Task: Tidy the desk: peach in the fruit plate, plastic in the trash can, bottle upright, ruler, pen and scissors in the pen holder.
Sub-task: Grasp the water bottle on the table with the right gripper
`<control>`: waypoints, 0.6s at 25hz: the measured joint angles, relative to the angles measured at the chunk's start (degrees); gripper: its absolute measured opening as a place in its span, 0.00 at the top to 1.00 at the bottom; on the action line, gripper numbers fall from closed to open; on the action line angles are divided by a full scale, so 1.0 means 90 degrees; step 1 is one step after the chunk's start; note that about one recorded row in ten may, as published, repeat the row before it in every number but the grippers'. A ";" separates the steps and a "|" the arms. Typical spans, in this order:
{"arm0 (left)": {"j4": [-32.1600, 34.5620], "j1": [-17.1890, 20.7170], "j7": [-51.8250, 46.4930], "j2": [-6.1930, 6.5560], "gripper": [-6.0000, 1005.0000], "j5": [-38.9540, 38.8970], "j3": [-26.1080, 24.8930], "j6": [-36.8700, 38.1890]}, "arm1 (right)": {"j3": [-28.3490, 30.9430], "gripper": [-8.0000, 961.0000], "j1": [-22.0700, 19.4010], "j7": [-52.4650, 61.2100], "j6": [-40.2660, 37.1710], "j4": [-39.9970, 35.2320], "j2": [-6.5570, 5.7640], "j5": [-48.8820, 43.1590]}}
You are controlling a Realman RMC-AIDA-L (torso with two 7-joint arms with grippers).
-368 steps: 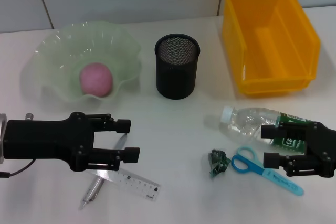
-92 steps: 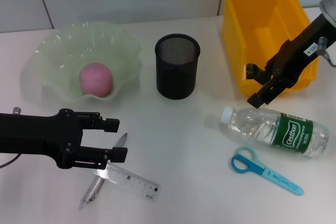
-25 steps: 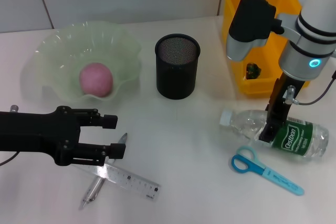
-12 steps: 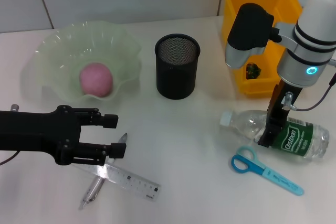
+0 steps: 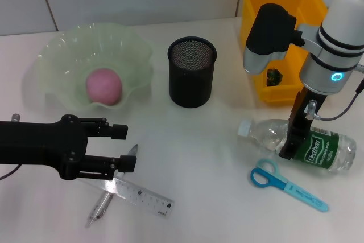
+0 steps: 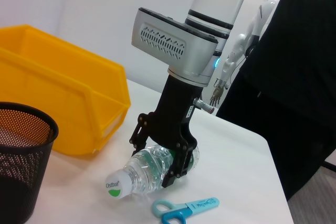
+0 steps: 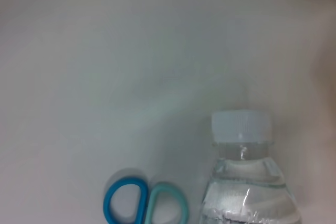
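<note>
Bottle (image 5: 301,143) lies on its side on the surface (image 5: 199,157), cap toward the holder (image 5: 191,72). Right tool (image 6: 167,153) straddles its middle from above, fingers spread around the body (contact unclear). Scissors (image 5: 287,185) just beside bottle. Left tool (image 5: 126,148) open, holding nothing, over ruler (image 5: 139,196) and pen (image 5: 105,200), well apart from bottle.

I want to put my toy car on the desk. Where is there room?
The bare patch in front of the pen holder, between the left gripper and the bottle. It is crowded by the ruler and pen, and where the right gripper straddles the bottle beside the scissors.
</note>
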 joint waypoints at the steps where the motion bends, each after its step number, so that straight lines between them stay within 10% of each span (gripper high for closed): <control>1: 0.0000 0.0004 0.0002 0.0000 0.22 0.0000 0.0000 0.0000 | 0.0000 0.23 0.0000 0.0000 0.0000 0.0000 0.0000 0.0001; 15: 0.0000 0.0021 0.0003 0.0006 0.22 -0.0039 0.0000 0.0010 | -0.0002 0.23 -0.0015 -0.0001 0.0004 0.0009 -0.0001 0.0021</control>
